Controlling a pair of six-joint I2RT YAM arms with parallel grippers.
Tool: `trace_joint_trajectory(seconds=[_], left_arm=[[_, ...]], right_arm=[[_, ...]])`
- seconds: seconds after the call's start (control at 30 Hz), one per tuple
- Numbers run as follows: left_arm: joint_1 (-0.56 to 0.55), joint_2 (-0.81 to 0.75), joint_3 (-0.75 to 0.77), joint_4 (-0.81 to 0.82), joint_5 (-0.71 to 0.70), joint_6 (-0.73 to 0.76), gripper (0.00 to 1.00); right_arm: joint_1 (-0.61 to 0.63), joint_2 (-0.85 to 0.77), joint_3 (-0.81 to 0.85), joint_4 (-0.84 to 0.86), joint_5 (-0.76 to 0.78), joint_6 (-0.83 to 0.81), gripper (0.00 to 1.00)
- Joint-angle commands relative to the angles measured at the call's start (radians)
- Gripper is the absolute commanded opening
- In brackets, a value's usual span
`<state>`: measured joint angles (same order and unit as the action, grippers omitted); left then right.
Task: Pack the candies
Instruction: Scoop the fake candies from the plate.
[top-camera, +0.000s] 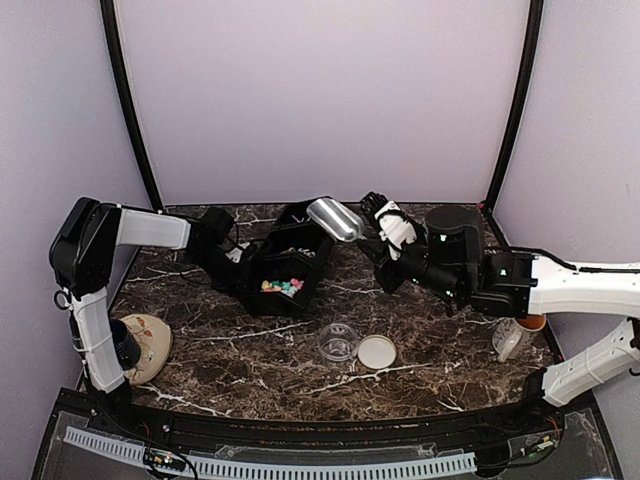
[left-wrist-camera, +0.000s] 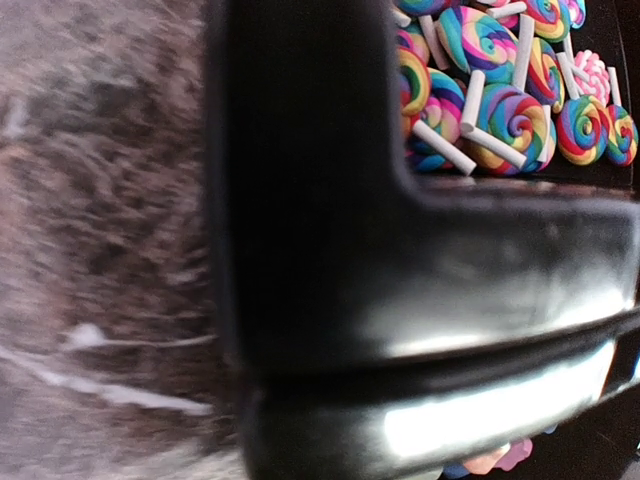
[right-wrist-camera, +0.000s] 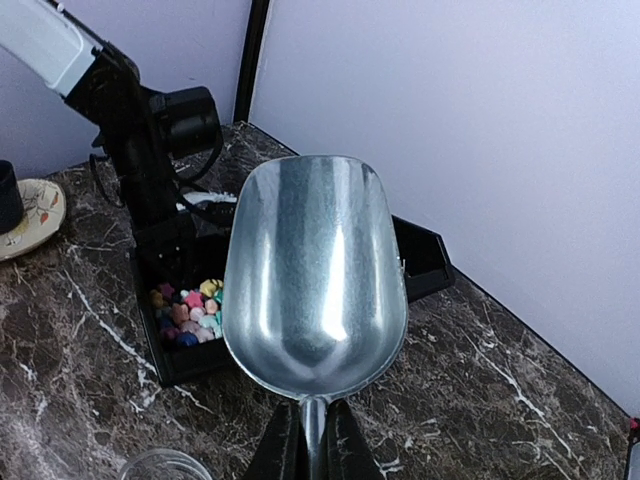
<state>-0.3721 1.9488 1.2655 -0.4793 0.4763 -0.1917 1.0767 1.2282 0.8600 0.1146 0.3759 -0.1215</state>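
The bench (top-camera: 200, 350) has open room behind the tray (top-camera: 268, 306), whose wall the left end effector (top-camera: 238, 268) is clamped on. The right end effector (right-wrist-camera: 312, 440) grips the empty scoop (right-wrist-camera: 315, 265), long axis straight out, pointing towards the tray. Candies (top-camera: 282, 287) lie jumbled in its compartments, just beyond.

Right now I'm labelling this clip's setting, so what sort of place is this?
Probably a robot test booth, not a shop: plain lilac walls in a black frame, a marble-look table, and a black candy tray staged on it.
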Motion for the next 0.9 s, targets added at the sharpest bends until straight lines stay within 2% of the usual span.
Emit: trace_joint_trajectory(seconds=[0.0, 0.27, 0.37, 0.47, 0.6, 0.87], left_arm=[[-0.045, -0.090, -0.057, 0.159, 0.141, -0.146, 0.00], [-0.065, -0.203, -0.172, 0.305, 0.174, -0.278, 0.00], [-0.074, -0.263, -0.176, 0.287, 0.102, -0.244, 0.00], [-0.080, -0.305, -0.166, 0.236, -0.021, -0.187, 0.00], [-0.089, -0.286, -0.109, 0.112, -0.149, -0.112, 0.00], [-0.132, -0.277, -0.090, 0.046, -0.342, -0.056, 0.00]], right_arm=[[-0.007, 0.049, 0.175, -0.190, -0.032, 0.038, 0.00], [-0.002, 0.232, 0.535, -0.652, -0.028, 0.030, 0.00], [0.000, 0.294, 0.637, -0.798, -0.014, 0.023, 0.00], [0.005, 0.331, 0.705, -0.880, -0.019, 0.011, 0.00], [0.022, 0.394, 0.758, -0.966, -0.044, -0.025, 0.00], [0.044, 0.573, 0.856, -1.086, -0.045, -0.061, 0.00]])
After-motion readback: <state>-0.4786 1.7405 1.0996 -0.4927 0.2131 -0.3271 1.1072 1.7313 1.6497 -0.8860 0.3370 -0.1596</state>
